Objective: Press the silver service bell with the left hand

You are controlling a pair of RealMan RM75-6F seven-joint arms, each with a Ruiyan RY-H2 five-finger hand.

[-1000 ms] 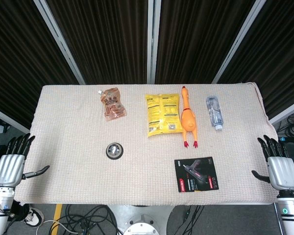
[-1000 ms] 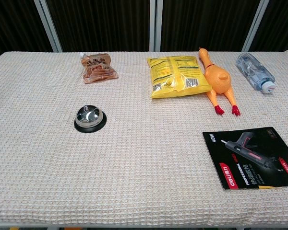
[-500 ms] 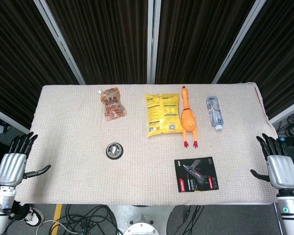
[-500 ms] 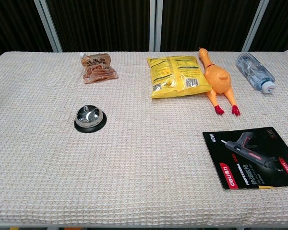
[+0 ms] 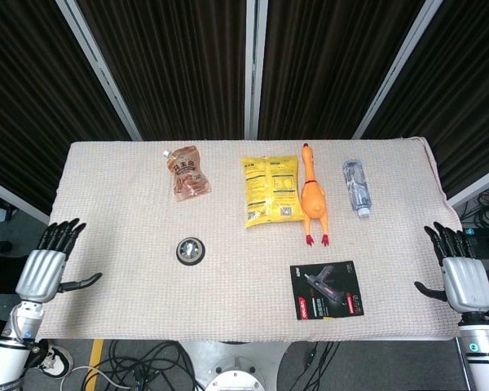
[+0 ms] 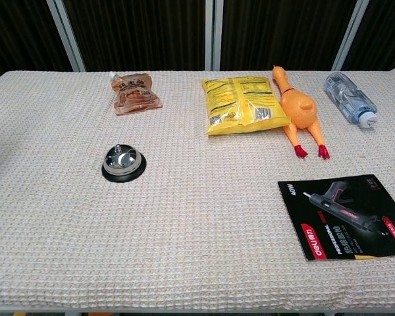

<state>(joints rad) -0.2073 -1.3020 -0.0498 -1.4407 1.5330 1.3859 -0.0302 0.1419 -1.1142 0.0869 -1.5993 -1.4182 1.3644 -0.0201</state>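
The silver service bell (image 5: 191,250) (image 6: 123,162) on its black base stands on the cloth-covered table (image 5: 114,204), left of centre. My left hand (image 5: 46,267) hovers at the table's left edge, well left of the bell, fingers spread and holding nothing. At the right edge, my right hand (image 5: 460,275) is likewise spread and empty. Neither hand shows in the chest view.
A brown pouch (image 5: 186,172) lies at the back left. A yellow snack bag (image 5: 269,190), a rubber chicken (image 5: 313,196) and a water bottle (image 5: 357,186) lie along the back. A black glue-gun package (image 5: 327,290) lies at the front right.
My left hand has moved right, toward the table's left edge. The right hand has barely shifted. The bell has not moved.
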